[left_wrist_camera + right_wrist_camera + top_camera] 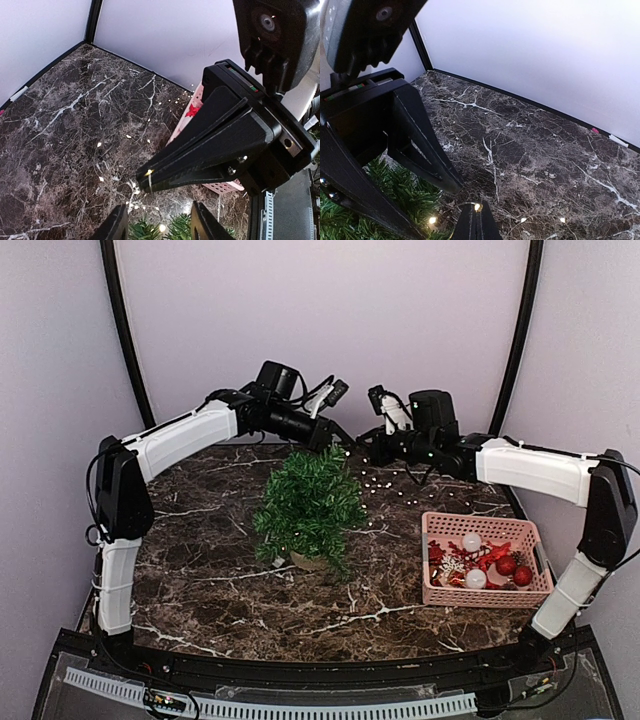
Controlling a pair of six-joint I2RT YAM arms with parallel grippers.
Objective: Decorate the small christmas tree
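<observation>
The small christmas tree (310, 505) stands mid-table, bushy and dark green, on a tan base. A string of tiny lit lights (385, 483) lies scattered on the marble behind it. Both grippers meet just above and behind the treetop. My right gripper (475, 222) is shut on the light string, with a glowing bulb (477, 206) at its tips; the left wrist view shows the right gripper (148, 180) pinching the wire. My left gripper (160, 227) stands open right beside it, over tree needles (145, 231) and one bulb, with nothing between its fingers (117, 226).
A pink basket (480, 521) at the right front holds red and white baubles and red ornaments. Purple walls close in the table at the back and sides. The light string trails across the marble toward the basket.
</observation>
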